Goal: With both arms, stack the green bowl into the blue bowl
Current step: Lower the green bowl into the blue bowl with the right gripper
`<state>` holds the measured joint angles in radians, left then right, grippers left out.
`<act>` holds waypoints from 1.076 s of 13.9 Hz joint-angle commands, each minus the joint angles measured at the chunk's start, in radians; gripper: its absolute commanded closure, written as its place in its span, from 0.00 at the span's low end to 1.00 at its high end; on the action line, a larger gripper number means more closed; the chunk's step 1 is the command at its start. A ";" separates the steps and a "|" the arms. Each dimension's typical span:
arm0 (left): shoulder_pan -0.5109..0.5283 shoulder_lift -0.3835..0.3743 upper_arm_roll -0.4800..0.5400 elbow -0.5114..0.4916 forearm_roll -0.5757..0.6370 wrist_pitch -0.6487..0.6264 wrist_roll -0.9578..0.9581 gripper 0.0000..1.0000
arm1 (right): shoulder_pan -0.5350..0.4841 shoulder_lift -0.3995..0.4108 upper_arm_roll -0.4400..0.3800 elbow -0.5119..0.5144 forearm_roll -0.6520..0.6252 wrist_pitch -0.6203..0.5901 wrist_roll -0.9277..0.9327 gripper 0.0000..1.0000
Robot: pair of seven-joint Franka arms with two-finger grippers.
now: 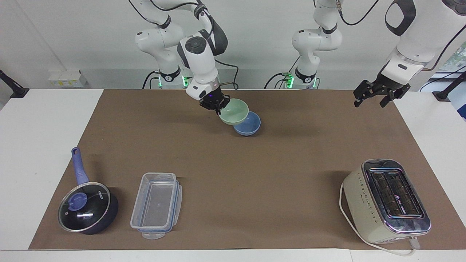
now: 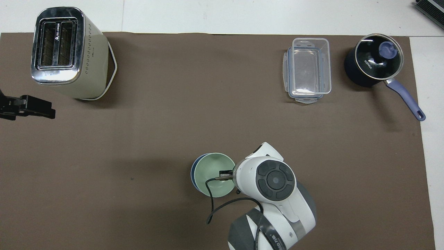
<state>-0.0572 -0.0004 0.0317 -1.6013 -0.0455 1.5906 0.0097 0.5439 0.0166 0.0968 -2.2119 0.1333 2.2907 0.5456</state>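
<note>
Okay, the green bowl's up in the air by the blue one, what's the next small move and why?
Probably carry on toward the left arm's end, then lower. The right tool grips the green bowl by its rim, raised and only partly over the blue bowl.

A white table (image 1: 43,145) carries a brown mat (image 1: 255,171). A plain white wall (image 1: 255,43) stands at the robots' end. Lighting is even.

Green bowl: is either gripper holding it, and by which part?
Yes. The right gripper holds the green bowl by its rim, over the blue bowl. The left gripper holds nothing.
</note>
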 commanded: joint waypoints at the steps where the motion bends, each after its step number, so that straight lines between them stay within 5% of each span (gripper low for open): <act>1: 0.008 0.007 -0.006 0.024 0.019 -0.028 0.004 0.00 | -0.002 0.028 0.001 0.014 -0.014 0.024 0.022 1.00; 15: 0.008 0.007 -0.007 0.024 0.019 -0.027 0.004 0.00 | 0.021 0.065 0.003 0.006 0.006 0.055 0.043 0.98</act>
<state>-0.0572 -0.0004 0.0317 -1.6013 -0.0455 1.5904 0.0097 0.5639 0.0742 0.0989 -2.2109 0.1350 2.3346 0.5674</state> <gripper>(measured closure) 0.000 0.960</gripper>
